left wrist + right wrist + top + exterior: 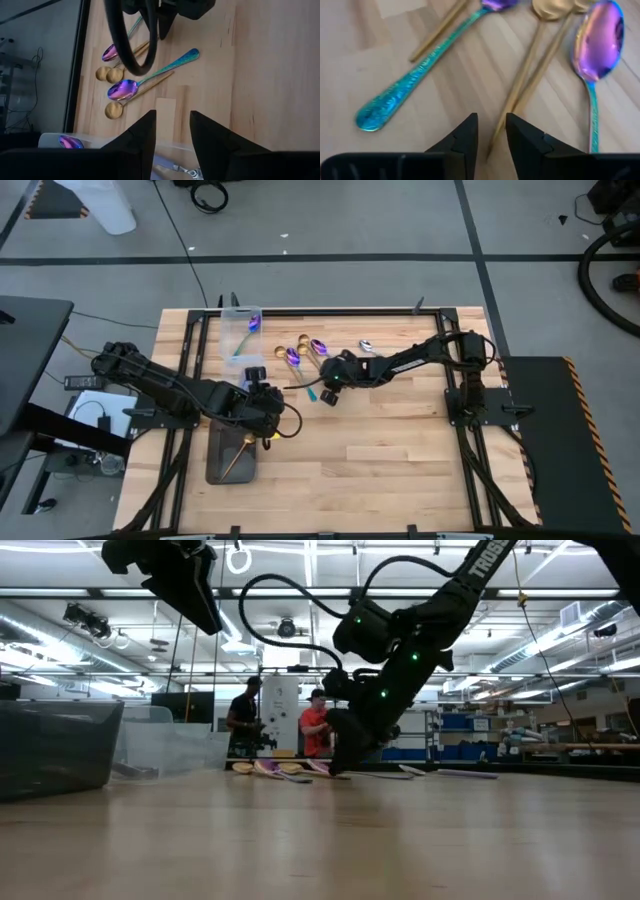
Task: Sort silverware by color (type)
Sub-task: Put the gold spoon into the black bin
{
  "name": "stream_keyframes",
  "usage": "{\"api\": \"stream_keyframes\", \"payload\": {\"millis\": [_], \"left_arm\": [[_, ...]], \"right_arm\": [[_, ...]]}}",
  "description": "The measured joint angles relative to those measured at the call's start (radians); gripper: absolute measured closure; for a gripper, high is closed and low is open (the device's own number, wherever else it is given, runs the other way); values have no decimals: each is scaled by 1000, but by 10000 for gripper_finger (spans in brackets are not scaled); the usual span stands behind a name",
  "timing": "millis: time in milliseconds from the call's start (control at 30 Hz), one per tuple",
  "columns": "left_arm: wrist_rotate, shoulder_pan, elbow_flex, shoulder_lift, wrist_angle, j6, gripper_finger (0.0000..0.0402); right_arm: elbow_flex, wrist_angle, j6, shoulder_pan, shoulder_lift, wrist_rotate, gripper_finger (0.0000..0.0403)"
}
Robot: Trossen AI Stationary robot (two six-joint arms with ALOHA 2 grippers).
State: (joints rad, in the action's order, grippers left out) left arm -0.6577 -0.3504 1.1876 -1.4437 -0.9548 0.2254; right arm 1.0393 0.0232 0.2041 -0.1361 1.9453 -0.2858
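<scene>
Gold and purple-teal spoons lie flat in a loose cluster on the wooden table, and a silver spoon lies to their right. My right gripper is low at the cluster's near edge, open by a narrow gap. In the right wrist view its fingers stand on either side of the free end of a gold spoon's handle; a teal-handled spoon and a purple bowl lie beside it. My left gripper hovers open above the wood just right of the clear bin. My right gripper comes down slanting from the table's right, its fingers straddling the free end of the gold spoon's handle, which lies flat on the table. I cannot tell whether the fingers touch it.
One gold spoon lies in the grey tray. The clear bin at the far left holds a purple spoon. Bare wood stretches across the table's near and right parts. People stand far behind the table.
</scene>
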Motion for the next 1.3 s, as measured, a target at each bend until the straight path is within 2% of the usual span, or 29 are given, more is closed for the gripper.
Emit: {"api": "stream_keyframes", "payload": {"millis": [200,300,367,533,1067,1300], "left_arm": [[1,0,0,0,0,-2,274],[29,0,0,0,-3,-2,274],[65,0,0,0,-2,-2,274],[89,-1,0,0,-7,-2,274],[88,0,-1,0,-1,16,274],[130,10,-169,0,321,-20,274]], "right_arm": [[2,-42,30,5,7,-5,287],[7,-75,88,-13,14,54,298],[9,-91,103,-19,25,88,314],[10,-101,100,-16,36,75,388],[-3,-178,28,9,-89,0,400],[-3,-174,21,10,-90,-5,401]]}}
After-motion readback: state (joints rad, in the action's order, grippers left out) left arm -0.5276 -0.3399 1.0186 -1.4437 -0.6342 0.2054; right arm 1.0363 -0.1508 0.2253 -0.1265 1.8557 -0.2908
